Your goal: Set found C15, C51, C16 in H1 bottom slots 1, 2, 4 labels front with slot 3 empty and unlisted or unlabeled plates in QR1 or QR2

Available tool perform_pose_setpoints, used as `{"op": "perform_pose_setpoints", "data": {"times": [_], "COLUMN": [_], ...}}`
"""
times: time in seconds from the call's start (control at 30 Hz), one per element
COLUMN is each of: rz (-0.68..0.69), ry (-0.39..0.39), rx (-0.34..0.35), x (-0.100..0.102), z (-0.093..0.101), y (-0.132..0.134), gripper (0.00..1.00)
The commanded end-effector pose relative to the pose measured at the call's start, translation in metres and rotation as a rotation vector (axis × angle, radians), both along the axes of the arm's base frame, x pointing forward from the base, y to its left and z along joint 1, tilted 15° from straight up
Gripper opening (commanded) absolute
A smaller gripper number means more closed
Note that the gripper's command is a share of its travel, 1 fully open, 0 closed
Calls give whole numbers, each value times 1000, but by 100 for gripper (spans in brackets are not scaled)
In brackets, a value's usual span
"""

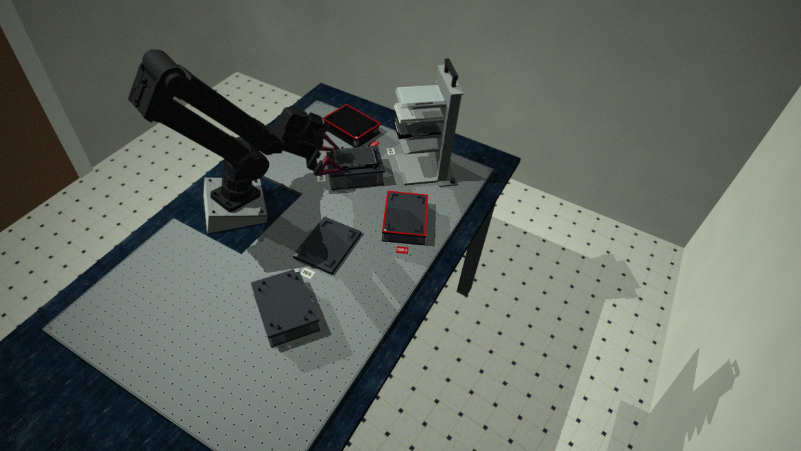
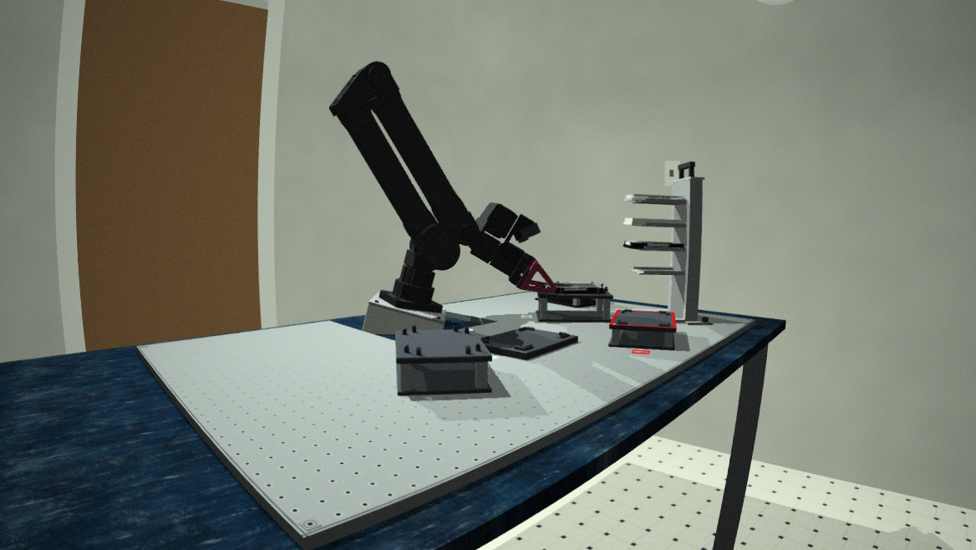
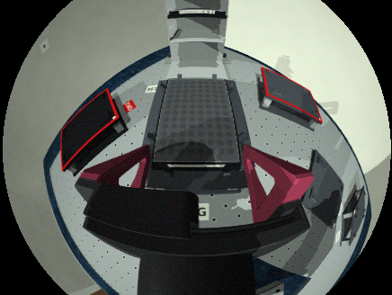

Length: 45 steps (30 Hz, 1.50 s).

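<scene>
Fingers spread fully apart, maroon, one on each side of the near short end of a dark well plate (image 3: 195,125), gripping nothing; gaps show between each pad and the plate's edges in the wrist view. Plate lies flat on a raised nest (image 1: 355,177), the deck label beside it too small to read. Plate hotel (image 1: 450,117) stands beyond it on the desk (image 2: 683,369): white plate (image 1: 417,94) on the top shelf, dark plate (image 1: 417,129) two shelves lower; other shelves hard to judge. Two red-rimmed nests, one (image 1: 404,214) toward the desk's edge, one (image 1: 350,123) by the arm's wrist, neither carrying a plate. A low flat nest (image 1: 328,244) and a tall block nest (image 1: 285,306) sit nearer the camera.
</scene>
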State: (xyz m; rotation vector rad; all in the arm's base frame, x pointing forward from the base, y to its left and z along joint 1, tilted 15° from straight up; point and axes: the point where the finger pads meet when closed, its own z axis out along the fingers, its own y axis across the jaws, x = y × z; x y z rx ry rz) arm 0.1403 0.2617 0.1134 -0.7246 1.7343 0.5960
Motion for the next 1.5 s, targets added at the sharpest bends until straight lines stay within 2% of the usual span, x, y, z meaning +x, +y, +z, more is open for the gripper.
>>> {"op": "perform_pose_setpoints", "data": {"times": [0.0,0.2,0.23,0.4,0.7,0.77,0.8,0.83,1.27,1.33,1.37,1.4,1.47], "rz": [0,0,4,6,6,6,6,6,6,6,5,6,6], "ry": [-8,-13,-15,-6,-4,-4,-2,-4,-3,-3,2,-2,-2], "rx": [35,31,50,64,71,71,57,72,78,78,34,69,79], "x": [2,3,2,-2,-6,-6,-7,-7,-12,-12,-13,-13,-14], "z": [15,19,30,42,61,61,55,65,89,89,65,87,96], "y": [9,9,14,12,6,6,3,5,-5,-5,-11,-7,-7], "gripper": [100,100,100,100,100,100,100,100,100,100,100,100,100]}}
